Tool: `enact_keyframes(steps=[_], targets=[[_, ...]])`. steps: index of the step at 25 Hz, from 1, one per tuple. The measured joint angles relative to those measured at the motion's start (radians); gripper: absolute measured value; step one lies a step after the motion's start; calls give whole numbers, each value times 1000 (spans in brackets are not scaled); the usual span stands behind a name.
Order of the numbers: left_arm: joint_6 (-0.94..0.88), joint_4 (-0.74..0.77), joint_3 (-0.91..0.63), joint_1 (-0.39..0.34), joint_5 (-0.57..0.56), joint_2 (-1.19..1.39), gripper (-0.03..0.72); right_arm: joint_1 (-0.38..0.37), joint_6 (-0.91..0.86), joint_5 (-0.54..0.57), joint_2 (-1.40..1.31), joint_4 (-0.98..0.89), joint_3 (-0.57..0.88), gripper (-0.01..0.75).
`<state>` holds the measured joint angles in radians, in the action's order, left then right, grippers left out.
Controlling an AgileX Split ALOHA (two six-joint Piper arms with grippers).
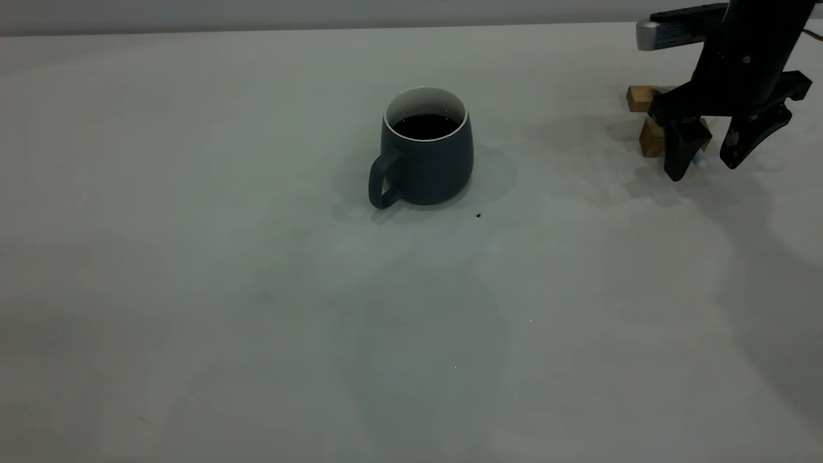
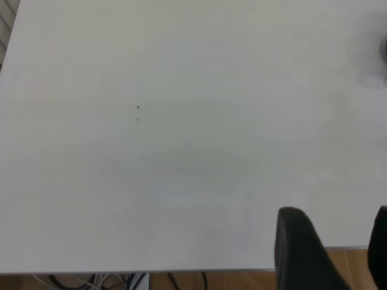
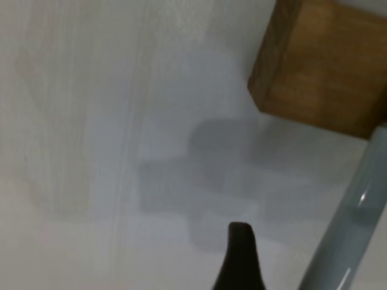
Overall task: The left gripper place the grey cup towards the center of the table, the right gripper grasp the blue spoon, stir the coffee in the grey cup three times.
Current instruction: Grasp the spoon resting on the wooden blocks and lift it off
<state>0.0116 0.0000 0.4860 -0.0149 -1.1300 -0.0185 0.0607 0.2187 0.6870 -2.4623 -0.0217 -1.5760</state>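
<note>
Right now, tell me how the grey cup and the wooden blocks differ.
The grey cup is dark slate with a white inside and rounded walls; the wooden blocks are tan and square-edged. The cup stands alone near the middle of the table; the blocks sit at its far right, under the open right gripper. The cup holds dark coffee; the blocks hold up the blue spoon. Both rest on the table.

slate-grey cup (image 1: 429,161), white inside; black coffee (image 1: 425,126); tan blocks (image 1: 651,136); off-white table (image 1: 257,321)
</note>
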Motion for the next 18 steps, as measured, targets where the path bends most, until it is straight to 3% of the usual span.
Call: enact_keyframes(steps=[7,16,18], targets=[[0,0,0,0,0,0,355,0,0,-8,0,28,0,489],[0,0,0,0,0,0,355,0,0,-8,0,35,0,171],[0,0,0,0,0,0,355,0,0,7,0,35,-8,145]])
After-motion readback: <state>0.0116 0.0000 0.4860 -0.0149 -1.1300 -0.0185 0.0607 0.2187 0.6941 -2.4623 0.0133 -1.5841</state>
